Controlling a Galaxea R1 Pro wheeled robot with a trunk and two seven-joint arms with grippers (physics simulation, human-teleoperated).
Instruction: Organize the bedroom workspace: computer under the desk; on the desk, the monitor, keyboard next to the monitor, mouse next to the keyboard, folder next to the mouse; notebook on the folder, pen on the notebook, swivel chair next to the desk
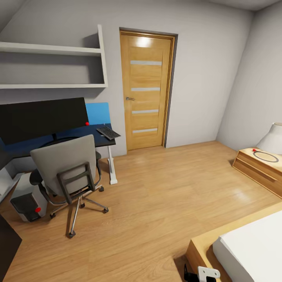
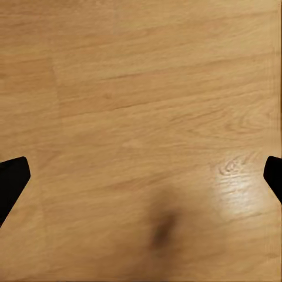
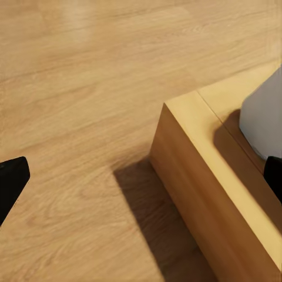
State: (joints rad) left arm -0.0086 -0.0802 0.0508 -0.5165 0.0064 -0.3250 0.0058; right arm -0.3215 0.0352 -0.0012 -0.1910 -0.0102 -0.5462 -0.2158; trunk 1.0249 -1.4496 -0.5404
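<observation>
Grey chair (image 1: 66, 164) at left blocks the desk (image 1: 98, 140) holding monitor (image 1: 43, 117) and keyboard (image 1: 108, 132), so approaching could bump it; left gripper (image 2: 141, 176) and right gripper (image 3: 141, 176) spread apart, empty.

Head view from high up, facing down across the wooden floor (image 1: 168, 196) toward the door (image 1: 147, 90), both wrist views close over that floor, right wrist apparently sharing the bed frame corner (image 3: 194, 170) with it
</observation>
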